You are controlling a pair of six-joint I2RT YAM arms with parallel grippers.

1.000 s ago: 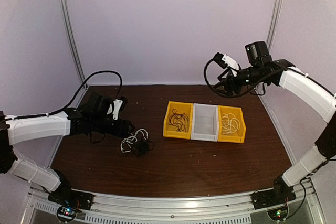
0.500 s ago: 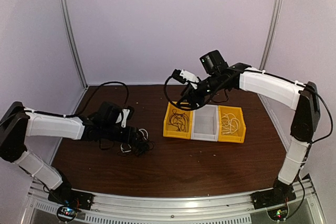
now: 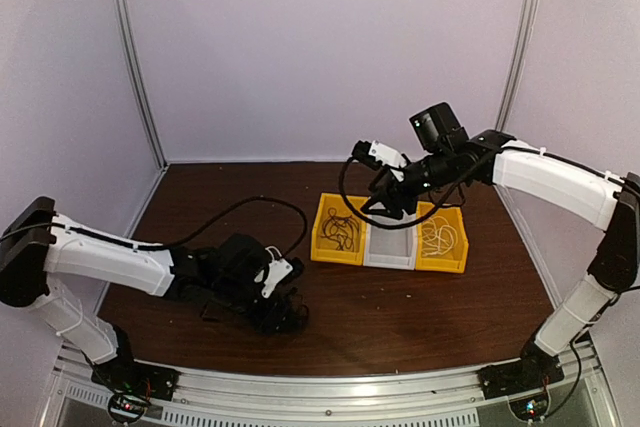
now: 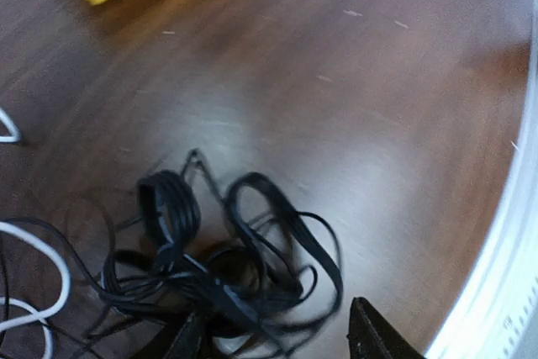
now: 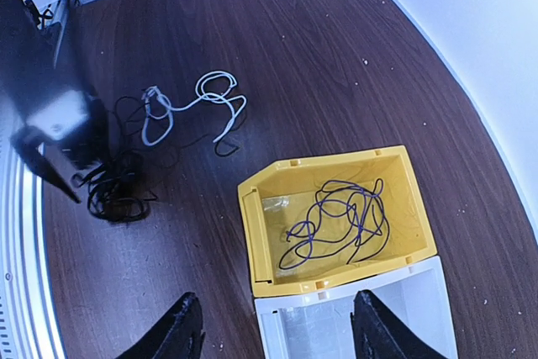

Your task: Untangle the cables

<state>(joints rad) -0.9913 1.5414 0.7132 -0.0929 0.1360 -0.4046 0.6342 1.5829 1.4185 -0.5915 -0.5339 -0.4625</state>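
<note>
One tangle [image 4: 227, 266] at left end effector [image 4: 277, 338]

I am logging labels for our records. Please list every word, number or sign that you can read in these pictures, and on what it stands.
No text can be read in any view.
Yellow bins: plain, no label.
White bin: plain, no label.
Boards at the arm bases: small lights only; any print is too small to read.

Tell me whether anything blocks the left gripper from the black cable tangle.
Nothing visible does. The left gripper sits open right at the black cable tangle, with its near strands reaching between the fingers. The white cable lies off to the side, out of the path.
</note>
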